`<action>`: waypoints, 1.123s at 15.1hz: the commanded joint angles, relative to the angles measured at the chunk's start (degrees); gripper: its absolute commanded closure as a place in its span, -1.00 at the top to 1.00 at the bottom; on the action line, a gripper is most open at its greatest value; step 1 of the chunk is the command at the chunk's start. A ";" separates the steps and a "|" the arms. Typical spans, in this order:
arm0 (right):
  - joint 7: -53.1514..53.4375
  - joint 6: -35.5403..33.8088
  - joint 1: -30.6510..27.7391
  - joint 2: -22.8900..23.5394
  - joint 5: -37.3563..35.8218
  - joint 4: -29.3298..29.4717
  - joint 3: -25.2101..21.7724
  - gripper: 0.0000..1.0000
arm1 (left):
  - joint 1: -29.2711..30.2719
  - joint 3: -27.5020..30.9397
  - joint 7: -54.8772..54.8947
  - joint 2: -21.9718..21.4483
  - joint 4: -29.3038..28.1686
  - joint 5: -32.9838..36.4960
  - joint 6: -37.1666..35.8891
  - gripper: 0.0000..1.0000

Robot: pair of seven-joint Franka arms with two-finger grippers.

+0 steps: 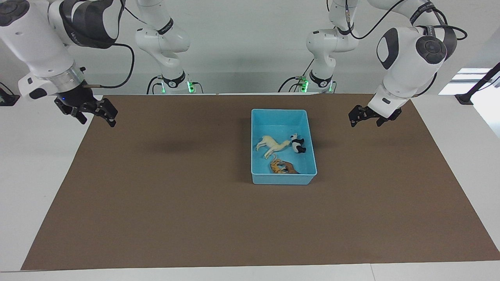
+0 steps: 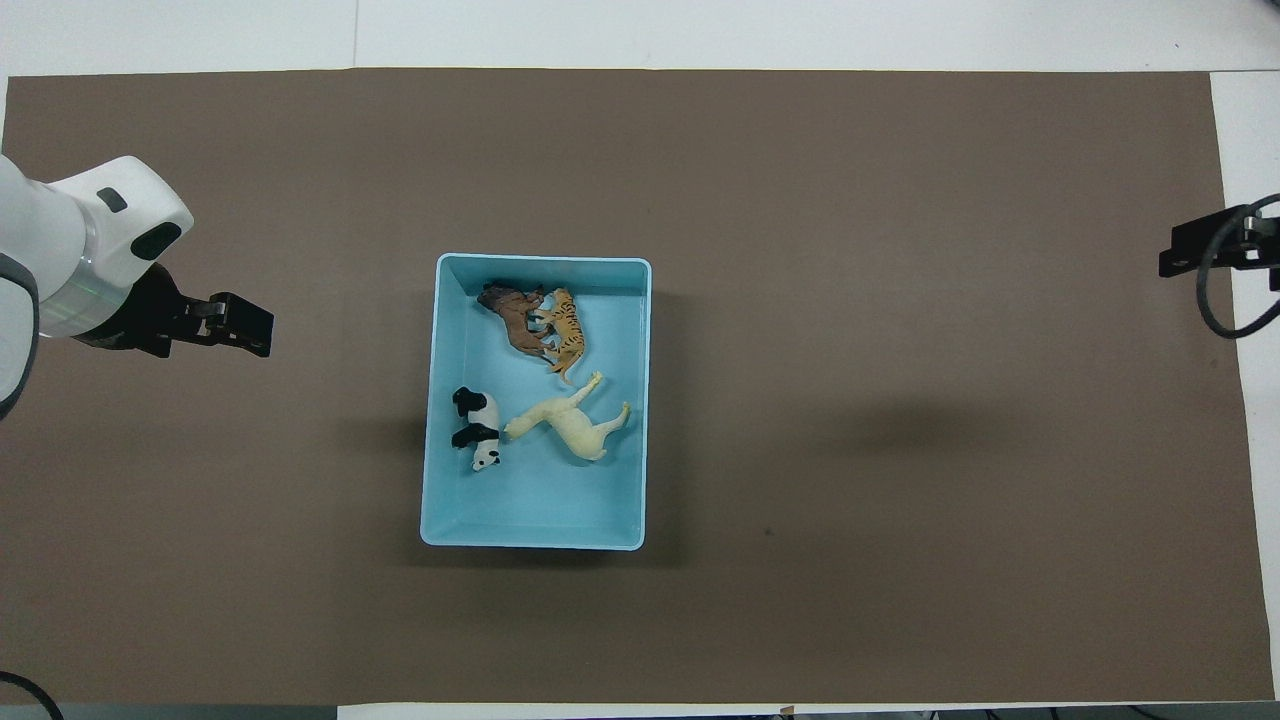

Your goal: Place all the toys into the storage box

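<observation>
overhead view: all four toys (image 2: 540, 385) are seen lying in the storage box (image 2: 432, 400), between the empty, spread left gripper (image 2: 235, 325) and right gripper (image 2: 1200, 248).

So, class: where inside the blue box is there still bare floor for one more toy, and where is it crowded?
Bare: the storage box floor nearest the robots, below the panda and llama. Crowded: the end farthest from the robots, where the brown animal and spotted cat touch.

In the overhead view the right gripper (image 2: 1215, 248) was cut off at the picture's edge. The brown animal (image 1: 291, 168) was partly hidden by the spotted cat (image 1: 276, 166).
</observation>
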 commanded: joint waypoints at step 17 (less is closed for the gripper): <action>-4.77 -0.30 -1.69 -0.41 -1.03 1.83 0.28 1.00 | -1.26 -1.32 0.15 0.66 10.71 -0.39 -5.67 1.00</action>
